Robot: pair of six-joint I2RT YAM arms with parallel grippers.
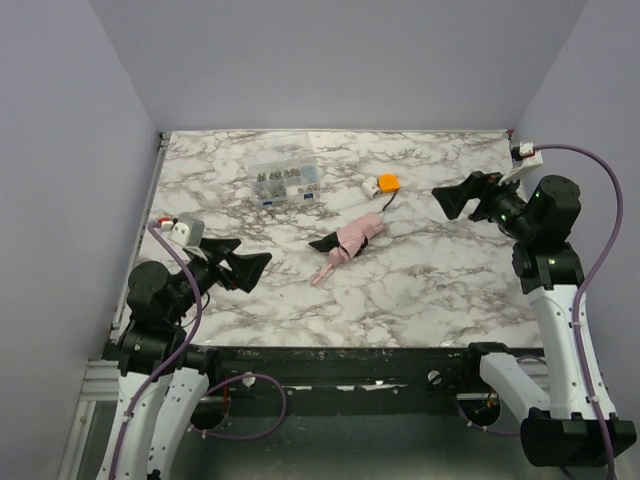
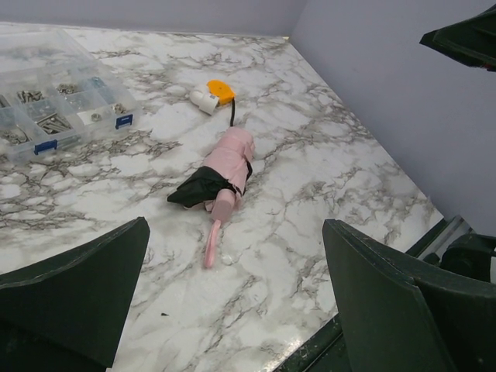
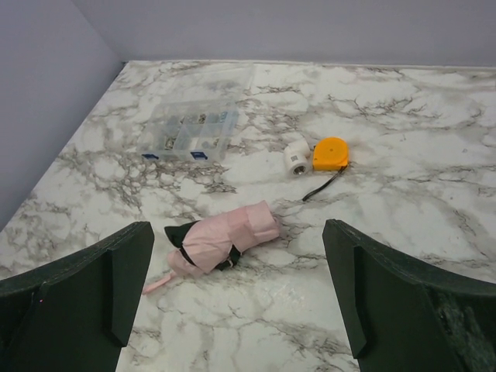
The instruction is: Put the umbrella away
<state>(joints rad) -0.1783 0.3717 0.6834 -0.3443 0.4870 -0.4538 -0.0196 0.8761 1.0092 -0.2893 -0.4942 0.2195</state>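
The umbrella (image 1: 350, 240) lies rolled up as a short pale pink bundle with a dark strap and a black flap, in the middle of the marble table (image 1: 440, 290). It also shows in the left wrist view (image 2: 229, 167) and the right wrist view (image 3: 225, 239). Its thin pink loop trails toward the near edge. My left gripper (image 1: 250, 265) is open and empty, left of the umbrella. My right gripper (image 1: 455, 200) is open and empty, right of the umbrella and apart from it.
A clear plastic parts box (image 1: 285, 182) with several compartments sits at the back left. An orange tape measure with a black cord and a separate white pipe fitting lie just behind the umbrella. Grey walls enclose the table on three sides.
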